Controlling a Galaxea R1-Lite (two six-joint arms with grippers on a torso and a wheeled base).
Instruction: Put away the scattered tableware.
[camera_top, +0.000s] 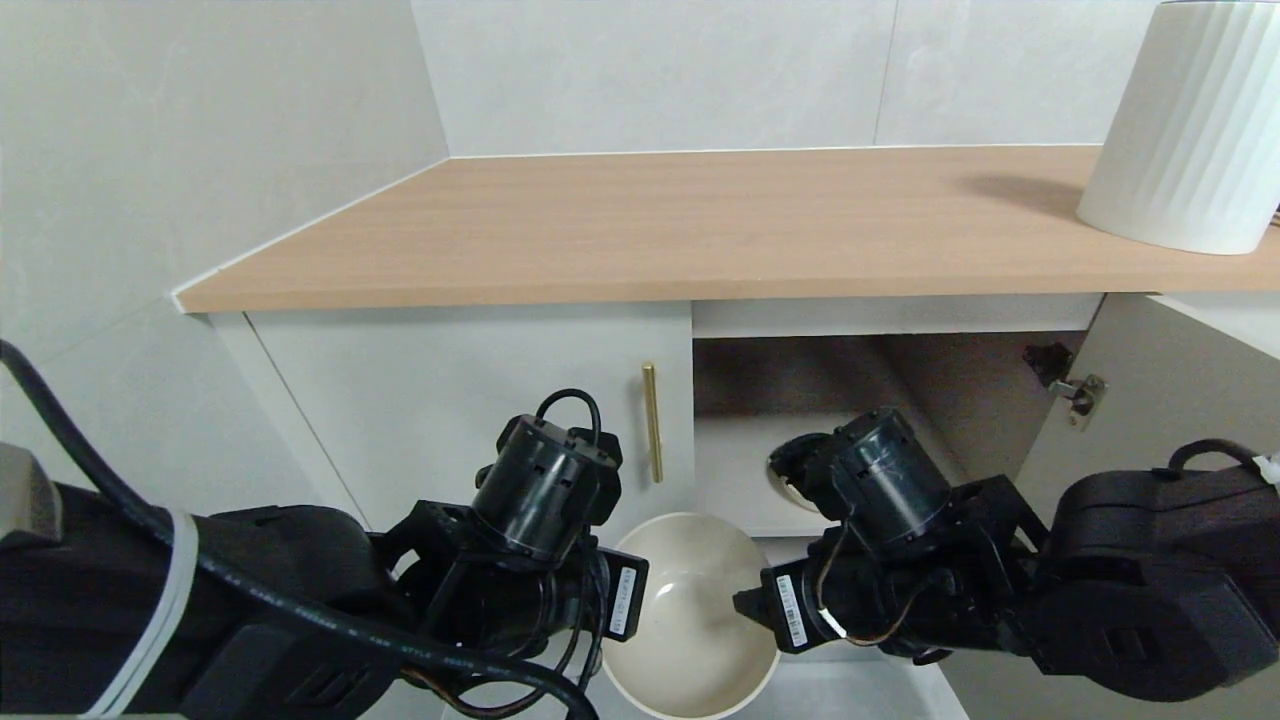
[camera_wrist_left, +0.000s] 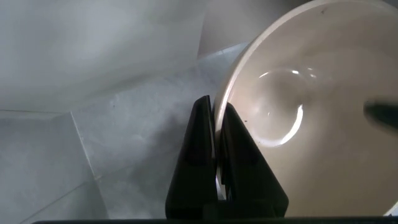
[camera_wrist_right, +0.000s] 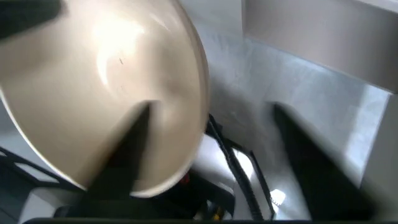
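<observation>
A cream bowl (camera_top: 690, 610) hangs between my two arms, low in front of the cabinet. My left gripper (camera_top: 625, 600) is shut on its rim; the left wrist view has both fingers (camera_wrist_left: 202, 143) clamped on the edge of the bowl (camera_wrist_left: 311, 112). From the other side, my right gripper (camera_top: 765, 610) stands open at the bowl. In the right wrist view the bowl's (camera_wrist_right: 106, 81) rim lies between the spread fingers of this gripper (camera_wrist_right: 211, 118), one finger (camera_wrist_right: 134, 143) across the bowl. A pale round dish (camera_top: 783, 483) sits inside the cabinet, mostly hidden behind my right wrist.
The cabinet's right compartment (camera_top: 850, 390) is open, its door (camera_top: 1150, 400) swung out to the right. The left door (camera_top: 450, 400) is shut, with a gold handle (camera_top: 651, 420). On the wooden counter (camera_top: 650, 230) a white ribbed container (camera_top: 1185, 130) stands at the far right.
</observation>
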